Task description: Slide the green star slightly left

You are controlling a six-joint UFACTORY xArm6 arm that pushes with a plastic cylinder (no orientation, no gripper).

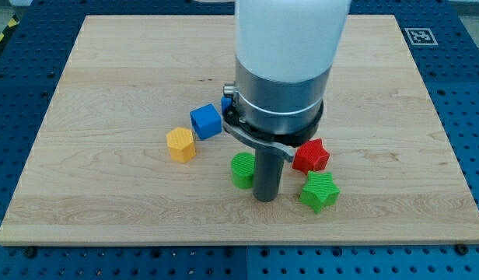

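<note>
Readable text: I find none anywhere.
Sign: a black-and-white square marker tag (420, 36) at the upper right of the frame, on the blue surface beside the wooden board (107, 93); I cannot decode its pattern.

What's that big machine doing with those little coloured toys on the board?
A robot arm is pushing small blocks around a wooden board with a dark rod. My tip sits between a green cylinder-like block on the view's left and the green star on the view's right, which it is meant to nudge left. A red star lies just above the green star; a blue cube and a yellow block sit further left.
</note>
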